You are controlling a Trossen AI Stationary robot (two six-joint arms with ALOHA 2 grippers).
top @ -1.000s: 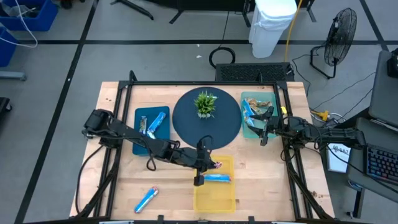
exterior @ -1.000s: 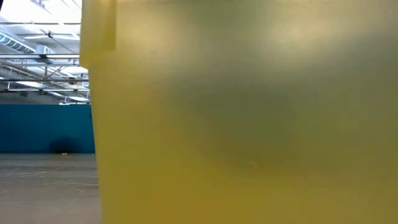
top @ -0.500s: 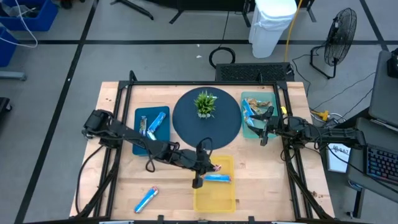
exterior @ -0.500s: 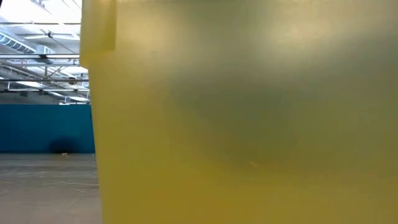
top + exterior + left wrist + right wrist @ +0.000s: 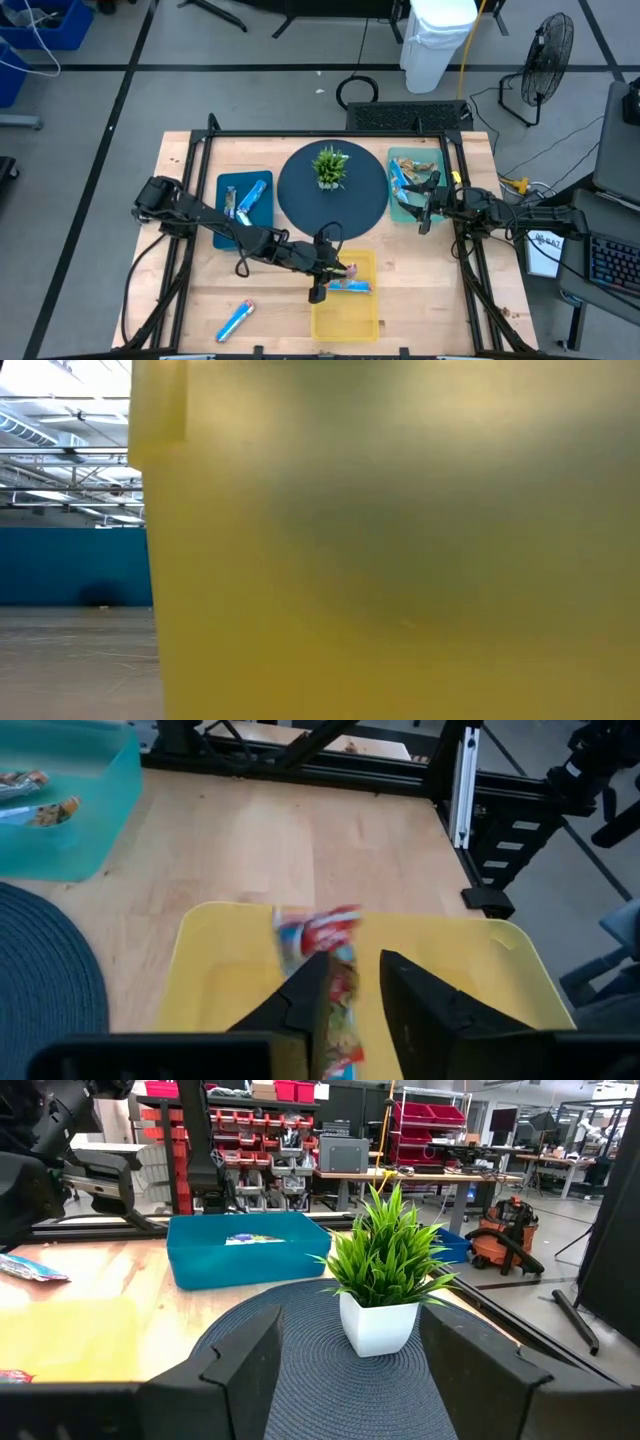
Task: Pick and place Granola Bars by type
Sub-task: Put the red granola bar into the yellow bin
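Two dark fingers of the left gripper stand slightly apart over the yellow tray, a red-and-silver granola bar blurred between them, no firm pinch visible. A blue bar lies in that tray. The right gripper waits spread wide beside the teal bin near the plant.

red-wrapped granola bar tilted, blurred, over yellow bin
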